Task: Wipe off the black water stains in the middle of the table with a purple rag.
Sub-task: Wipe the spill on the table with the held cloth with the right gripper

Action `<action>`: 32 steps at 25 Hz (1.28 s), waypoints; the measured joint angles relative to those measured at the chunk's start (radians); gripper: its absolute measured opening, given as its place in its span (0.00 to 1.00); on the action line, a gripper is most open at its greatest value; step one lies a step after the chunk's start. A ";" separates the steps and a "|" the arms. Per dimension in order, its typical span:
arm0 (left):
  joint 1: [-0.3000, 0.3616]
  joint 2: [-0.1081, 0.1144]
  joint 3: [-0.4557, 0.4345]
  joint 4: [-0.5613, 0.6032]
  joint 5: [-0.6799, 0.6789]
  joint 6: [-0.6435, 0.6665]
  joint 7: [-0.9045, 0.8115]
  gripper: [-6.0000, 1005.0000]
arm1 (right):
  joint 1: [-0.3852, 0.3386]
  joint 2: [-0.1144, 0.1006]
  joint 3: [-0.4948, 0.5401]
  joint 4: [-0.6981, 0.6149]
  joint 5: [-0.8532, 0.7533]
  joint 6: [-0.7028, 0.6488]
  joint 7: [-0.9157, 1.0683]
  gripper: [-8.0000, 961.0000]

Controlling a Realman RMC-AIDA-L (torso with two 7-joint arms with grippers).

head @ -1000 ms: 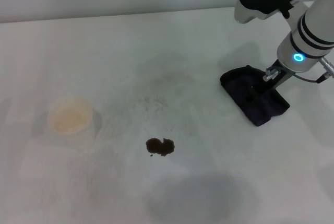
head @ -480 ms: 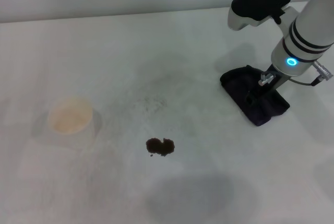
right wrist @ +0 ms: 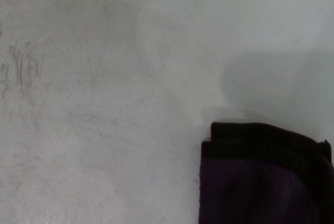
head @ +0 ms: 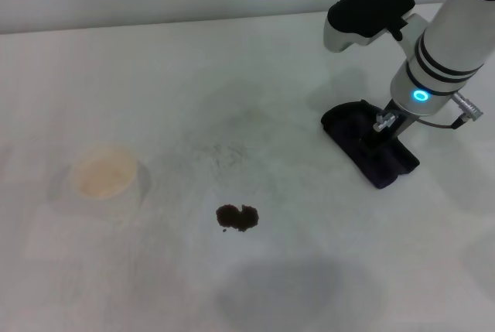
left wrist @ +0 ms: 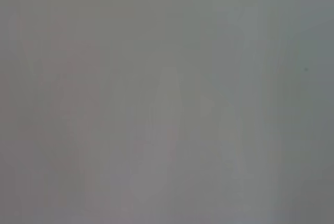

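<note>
White and faintly smeared with grey, the table (head: 155,69) fills nearly the whole head view, and little stands on it. At the left of the frame sits a small translucent cup (head: 104,176) with pale beige contents, well apart from everything else. Just below the middle lies the black water stains (head: 237,217), a small lobed dark brown blotch with a tiny speck at its lower left edge; nothing stands between it and the purple rag (head: 370,150). That rag, soft, folded and rumpled along its edges, lies at the right of the frame, well apart from the blotch. The right gripper (head: 377,137) comes down onto the rag's middle from a white arm with a glowing blue ring; whether its fingers grip the cloth cannot be told. The right wrist view shows the rag's dark folded corner (right wrist: 261,174) on bare tabletop.
</note>
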 joint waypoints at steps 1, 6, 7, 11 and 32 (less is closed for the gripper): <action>0.000 0.000 -0.001 0.000 0.001 0.000 0.000 0.89 | 0.001 0.000 -0.003 0.000 0.000 0.000 0.003 0.20; -0.001 0.000 -0.001 0.001 0.002 0.000 0.001 0.89 | 0.006 0.003 -0.026 0.010 0.031 0.006 0.008 0.11; -0.001 0.000 -0.001 0.001 0.002 0.000 0.001 0.89 | 0.008 0.003 -0.038 0.012 0.051 0.006 0.007 0.11; -0.001 0.000 -0.001 0.001 0.002 0.000 0.002 0.89 | 0.012 0.002 -0.093 0.039 0.145 0.005 0.000 0.10; 0.000 -0.009 0.004 0.001 0.002 -0.003 0.008 0.89 | 0.173 0.006 -0.617 0.126 0.701 -0.161 0.082 0.10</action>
